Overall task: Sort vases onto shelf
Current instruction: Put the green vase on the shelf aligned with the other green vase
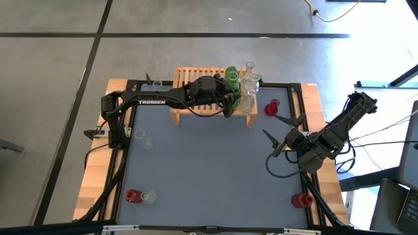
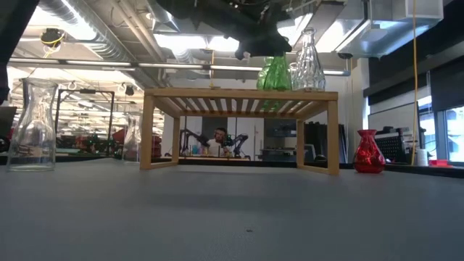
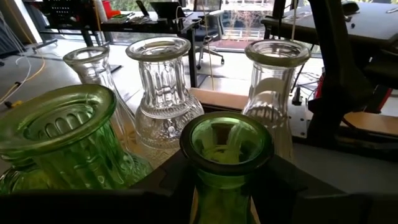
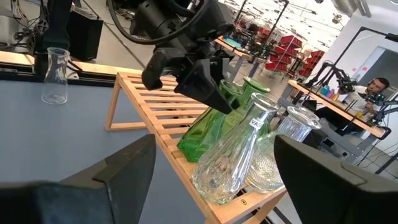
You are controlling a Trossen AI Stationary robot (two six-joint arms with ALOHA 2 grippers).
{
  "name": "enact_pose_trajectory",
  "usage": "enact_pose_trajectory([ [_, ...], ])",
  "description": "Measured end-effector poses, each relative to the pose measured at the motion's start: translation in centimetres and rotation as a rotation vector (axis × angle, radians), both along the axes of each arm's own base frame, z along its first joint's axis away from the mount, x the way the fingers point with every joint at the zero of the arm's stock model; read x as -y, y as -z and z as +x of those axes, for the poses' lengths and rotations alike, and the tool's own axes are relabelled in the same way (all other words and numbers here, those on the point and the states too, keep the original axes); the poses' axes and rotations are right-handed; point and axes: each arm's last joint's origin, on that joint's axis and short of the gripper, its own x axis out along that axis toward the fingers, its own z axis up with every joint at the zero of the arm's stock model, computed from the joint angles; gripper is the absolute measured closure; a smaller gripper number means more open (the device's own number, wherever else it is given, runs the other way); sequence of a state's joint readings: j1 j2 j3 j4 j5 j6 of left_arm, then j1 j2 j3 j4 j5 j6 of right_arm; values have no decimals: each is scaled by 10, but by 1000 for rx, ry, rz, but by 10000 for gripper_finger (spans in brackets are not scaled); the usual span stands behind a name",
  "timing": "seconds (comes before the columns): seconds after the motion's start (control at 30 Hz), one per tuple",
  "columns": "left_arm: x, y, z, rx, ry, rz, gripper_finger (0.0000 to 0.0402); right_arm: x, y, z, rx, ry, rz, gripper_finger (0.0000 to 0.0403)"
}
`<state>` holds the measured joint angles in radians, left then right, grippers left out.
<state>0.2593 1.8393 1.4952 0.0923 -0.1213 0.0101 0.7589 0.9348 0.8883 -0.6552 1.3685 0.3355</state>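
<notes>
The left gripper (image 1: 228, 98) is over the right part of the wooden shelf (image 1: 189, 109), in the upper middle of the high view, its fingers closed around the neck of a green bottle (image 3: 225, 163) — the left wrist view shows the dark fingers pressed against both sides of it. Beside it on the slats stand another green vase (image 3: 62, 146) and three clear vases (image 1: 248, 88), bunched at the shelf's right end. A red vase (image 1: 272, 108) sits on the bench just right of the shelf. Another red vase (image 1: 132, 196) and a clear one (image 1: 149, 196) sit at lower left, a third red vase (image 1: 302, 200) at lower right. The right gripper (image 1: 283, 135) hangs at the bench's right side, fingers spread wide, holding nothing.
</notes>
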Motion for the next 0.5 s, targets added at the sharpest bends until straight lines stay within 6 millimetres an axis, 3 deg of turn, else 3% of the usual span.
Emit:
enact_pose_trajectory([
  [0.5, 0, 0, -1, -14, 0, -3, 272, 0, 0, 0, -7, -14, 10, 86],
])
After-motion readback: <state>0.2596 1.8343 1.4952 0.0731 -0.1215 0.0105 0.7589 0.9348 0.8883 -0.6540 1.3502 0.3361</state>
